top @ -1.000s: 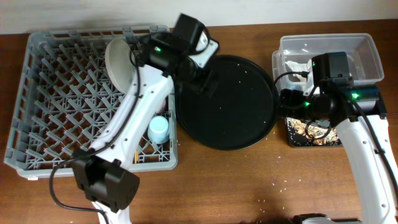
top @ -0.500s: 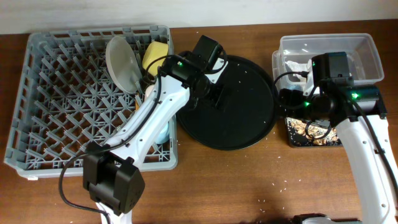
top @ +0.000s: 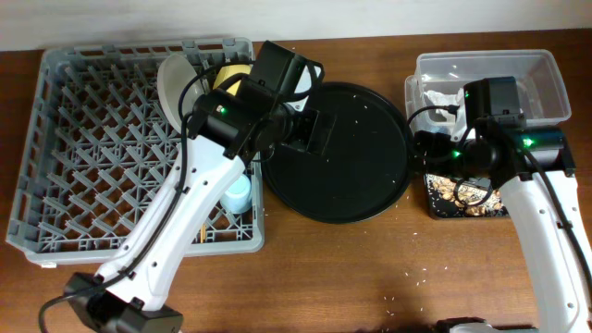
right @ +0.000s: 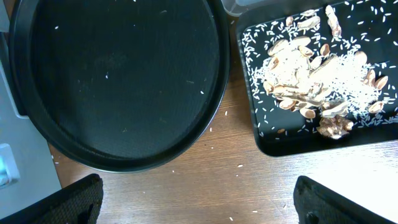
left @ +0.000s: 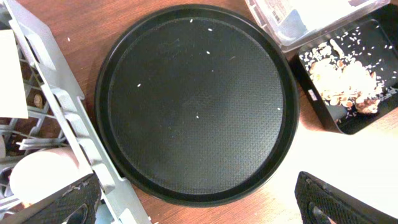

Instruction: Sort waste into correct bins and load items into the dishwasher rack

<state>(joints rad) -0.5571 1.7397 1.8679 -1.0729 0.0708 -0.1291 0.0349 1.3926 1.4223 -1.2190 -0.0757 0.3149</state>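
Note:
The grey dishwasher rack fills the left. The pale plate stands upright at its back, with the yellow bowl beside it. The light-blue cup sits by the rack's right edge. A pale, washed-out cup shows in the left wrist view. The pink cup is hidden. My left gripper is open and empty over the round tray's near-left rim. My right gripper is open and empty near the black rectangular tray. The clear tub holds white napkins. The black rectangular tray holds food scraps.
The large round black tray lies between rack and bins, with a few grains on it. Rice grains are scattered on the table. A thin orange stick lies in the rack's front right. The rack's rim runs close to the left gripper.
My left gripper rose a little and still hangs over the round tray. The right arm has not moved.

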